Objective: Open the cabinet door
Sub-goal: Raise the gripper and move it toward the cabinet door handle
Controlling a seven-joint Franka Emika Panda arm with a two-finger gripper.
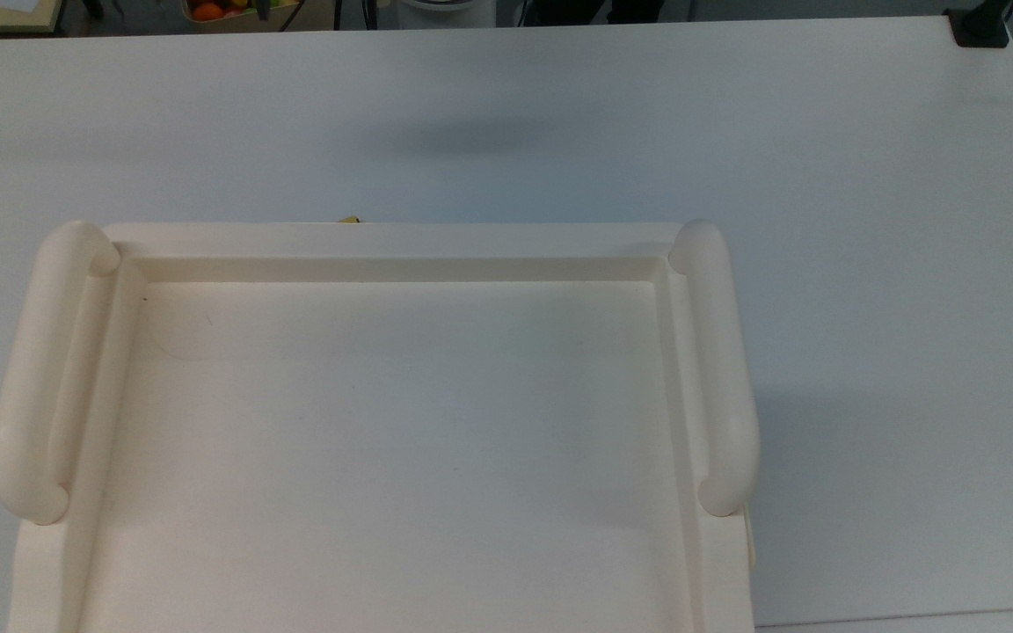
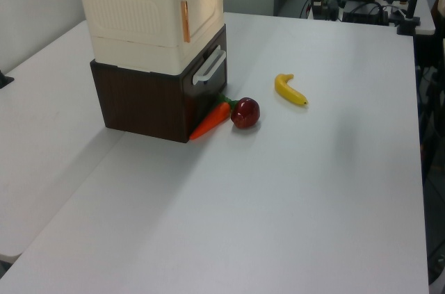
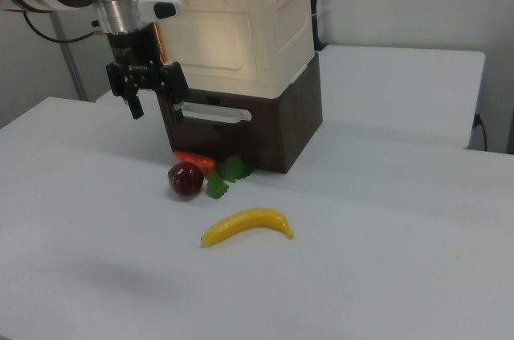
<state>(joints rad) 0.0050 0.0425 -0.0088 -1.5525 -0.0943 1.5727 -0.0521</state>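
- Cabinet (image 3: 241, 43): we record a cream plastic upper box on a dark brown wood-grain base, standing on the white bench (image 3: 385, 243).
- Cabinet top (image 1: 383, 422): a smooth shallow tray with rounded side rails, nothing in it.
- Cabinet door (image 3: 210, 44): flat cream panel on the front, lying closed.
- Drawer handle (image 3: 215, 113): pale bar on the base.
- Claw (image 3: 157, 107): black, fingers spread apart, holding nothing, high over the bench's far edge, well away from the cabinet.
- Bench items: carrot (image 3: 195, 160), dark red apple (image 3: 185, 179), curved yellow banana (image 3: 247, 225).

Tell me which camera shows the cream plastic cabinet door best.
The right view: the cream plastic cabinet door faces it, shut. The left view catches the door at a slant beside its brownish edge strip.
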